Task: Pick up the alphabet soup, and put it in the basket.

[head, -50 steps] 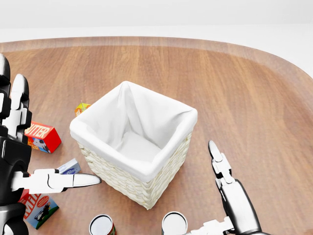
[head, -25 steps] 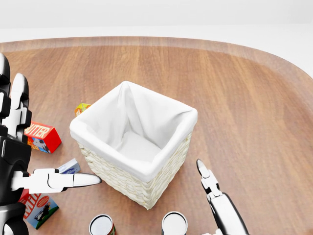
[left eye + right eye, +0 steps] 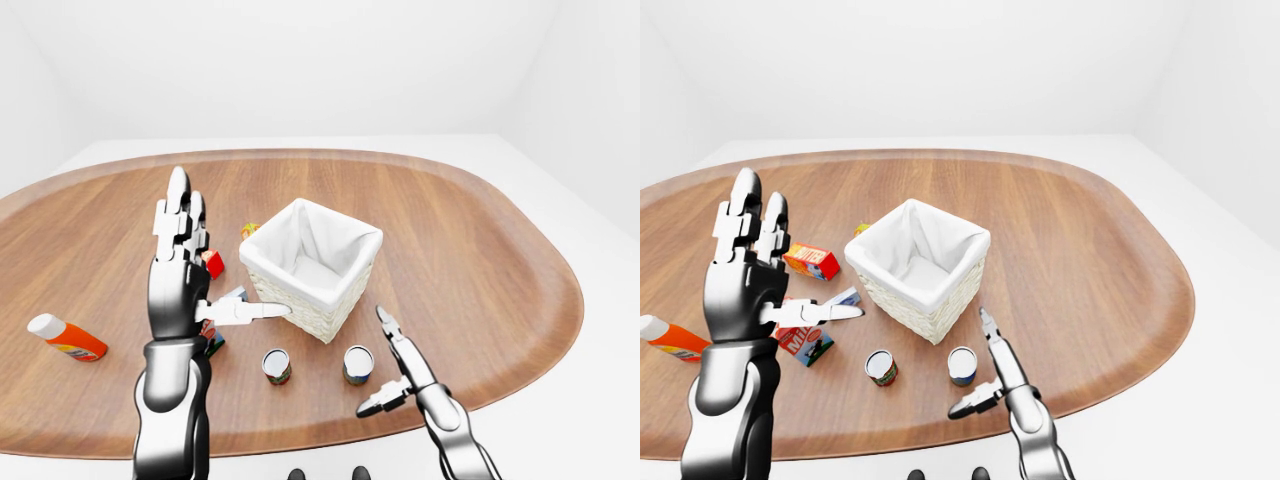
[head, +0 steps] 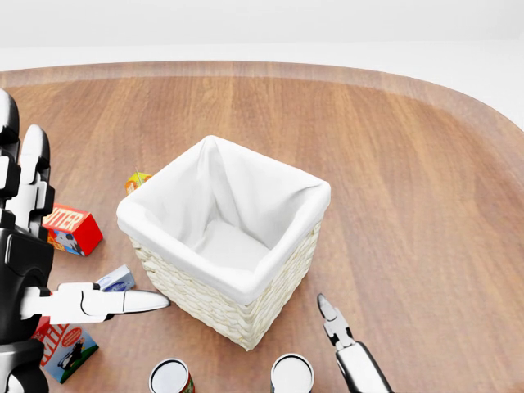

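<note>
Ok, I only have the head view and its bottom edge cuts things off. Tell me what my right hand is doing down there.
Observer: In the left-eye view the right hand is open, thumb spread. It sits just right of the right can, apart from it.
Operator: Give me the labels on both cans.
Observer: The left can has a red label, and the right can's looks dark bluish. Both are too small to tell which is the alphabet soup.
Operator: Report anything left of my left hand.
Observer: An orange bottle with a white cap lies on its side near the left end of the table.
</note>
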You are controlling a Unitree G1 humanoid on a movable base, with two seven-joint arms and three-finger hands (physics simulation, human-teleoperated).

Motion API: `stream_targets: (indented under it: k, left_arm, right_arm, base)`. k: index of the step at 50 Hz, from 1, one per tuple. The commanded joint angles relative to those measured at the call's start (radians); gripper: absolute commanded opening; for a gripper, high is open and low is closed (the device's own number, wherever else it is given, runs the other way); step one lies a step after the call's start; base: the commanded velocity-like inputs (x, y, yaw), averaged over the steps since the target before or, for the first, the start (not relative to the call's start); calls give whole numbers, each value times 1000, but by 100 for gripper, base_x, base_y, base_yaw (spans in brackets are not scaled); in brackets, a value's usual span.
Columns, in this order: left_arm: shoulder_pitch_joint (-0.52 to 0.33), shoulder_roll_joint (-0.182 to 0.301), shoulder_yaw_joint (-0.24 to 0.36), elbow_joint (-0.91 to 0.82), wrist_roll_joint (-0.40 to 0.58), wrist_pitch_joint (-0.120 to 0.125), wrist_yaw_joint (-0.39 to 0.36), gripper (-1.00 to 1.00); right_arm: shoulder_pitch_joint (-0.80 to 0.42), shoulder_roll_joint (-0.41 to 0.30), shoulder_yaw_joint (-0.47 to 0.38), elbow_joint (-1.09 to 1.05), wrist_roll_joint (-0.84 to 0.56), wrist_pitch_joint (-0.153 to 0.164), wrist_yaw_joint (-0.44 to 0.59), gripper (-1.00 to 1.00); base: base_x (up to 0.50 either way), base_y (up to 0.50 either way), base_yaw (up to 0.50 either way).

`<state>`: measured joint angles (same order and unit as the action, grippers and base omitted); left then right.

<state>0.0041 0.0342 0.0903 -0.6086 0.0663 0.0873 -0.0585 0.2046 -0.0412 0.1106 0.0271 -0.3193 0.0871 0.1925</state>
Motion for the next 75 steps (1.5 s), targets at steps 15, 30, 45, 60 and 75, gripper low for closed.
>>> stream_targets:
  k: [15,30,45,60,75]
  left_arm:
    - [6,-3,-8,13,2,0,3,100]
    - [1,-1,-3,5,1,0,0,100]
    - [-3,1,0,9,2,0,-3,100]
    - [-1,0,-3,14,4,0,-2,100]
    - [4,0,-2,25,2,0,-2,100]
  right_arm:
    - [-65,17,15,133,-15,-18,-34,100]
    - [-103,26,26,207,-24,-44,-50,100]
    - [-154,29,6,362,-29,-115,-74,100]
    - [-177,29,-5,443,-36,-157,-89,100]
    - [-191,33,-7,493,-44,-174,-101,100]
  base:
    - [0,0,0]
    - [0,0,0]
    - [0,0,0]
    - [0,0,0]
    - [0,0,0]
